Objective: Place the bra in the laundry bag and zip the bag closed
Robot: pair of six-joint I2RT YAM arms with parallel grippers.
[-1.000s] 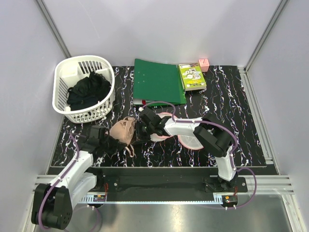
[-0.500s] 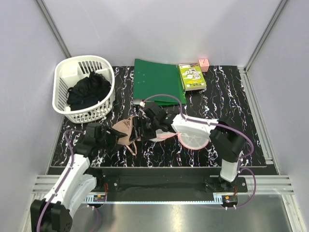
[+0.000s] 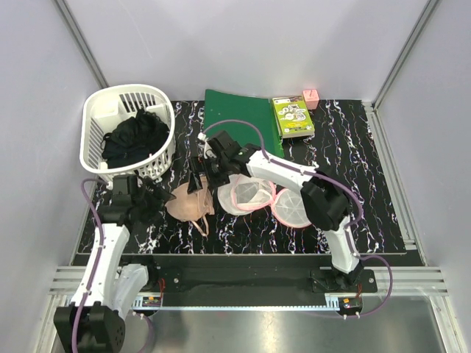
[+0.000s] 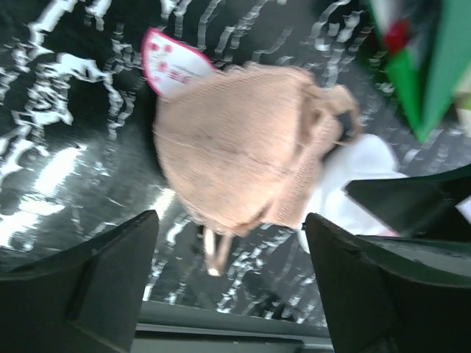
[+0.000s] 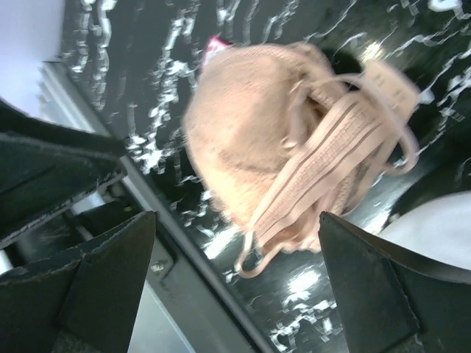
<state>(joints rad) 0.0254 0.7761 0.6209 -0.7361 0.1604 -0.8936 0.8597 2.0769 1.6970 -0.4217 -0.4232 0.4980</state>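
Note:
The peach bra (image 3: 189, 207) lies crumpled on the black marbled table, just left of the laundry bag (image 3: 248, 194), a white mesh pouch with pink trim lying open in two round halves. My left gripper (image 3: 152, 200) is open, a short way left of the bra, holding nothing. My right gripper (image 3: 199, 174) hangs open above the bra's far edge, also empty. In the left wrist view the bra (image 4: 243, 147) sits beyond the open gripper (image 4: 232, 283), with the white bag (image 4: 357, 165) at its right. The right wrist view has the bra (image 5: 265, 140) and its straps ahead of the open gripper (image 5: 235, 294).
A white slotted basket (image 3: 99, 121) holding black clothing (image 3: 134, 138) stands at the back left, close to my left arm. A green folder (image 3: 243, 121), a green box (image 3: 293, 116) and a small pink object (image 3: 310, 98) lie along the back edge.
Both grippers have opened and let go of the bra, which now rests on the table. The left gripper drew back to the left; the right gripper moved away toward the back.

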